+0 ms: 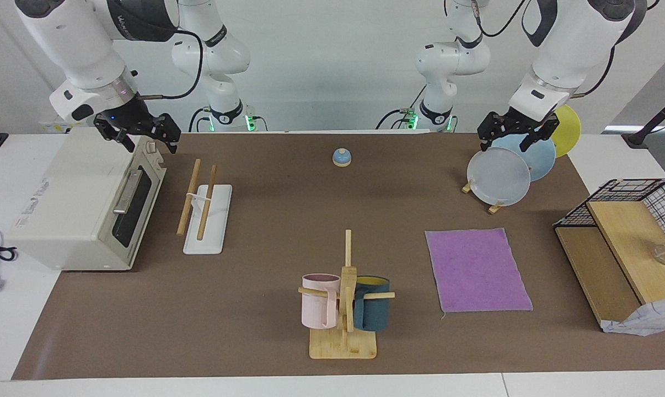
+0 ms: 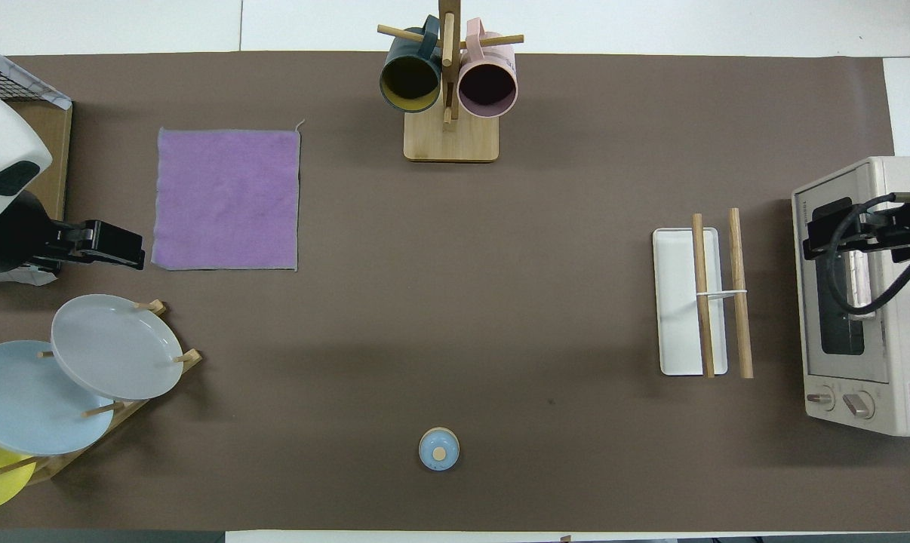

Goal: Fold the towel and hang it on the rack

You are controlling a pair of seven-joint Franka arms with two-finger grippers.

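A long brown mat (image 1: 288,220) covers the table, seen from a high camera facing the two robot arms.

One white toaster oven (image 1: 84,207) sits at nine o'clock in that view, at the right arm's end. The right gripper (image 1: 142,135) hangs in the air above the oven's top edge, fingers spread wide, holding nothing.

One shelf unit (image 1: 613,259) with a wire basket (image 1: 641,204) stands at three o'clock, at the left arm's end.

The towel (image 1: 476,270), one purple rectangle, lies flat and unfolded at four o'clock. Its sides are about equal in length.

One plate stand (image 1: 511,168) holding three plates, grey, blue and yellow, is at two o'clock. The left gripper (image 1: 511,138) hovers beside these plates, fingers also wide and empty.

The towel lies farther from the robots than the left gripper, toward six o'clock from its fingers in the facing view. The left arm looks much the nearer one for the first grasp.

The rack (image 1: 203,212), one white base with two wooden rods, sits at ten o'clock beside the oven, well apart from the towel.

One mug tree (image 1: 346,298) with two mugs, pink and teal, stands at six o'clock.

One small blue knob-topped lid (image 1: 342,157) rests at twelve o'clock.
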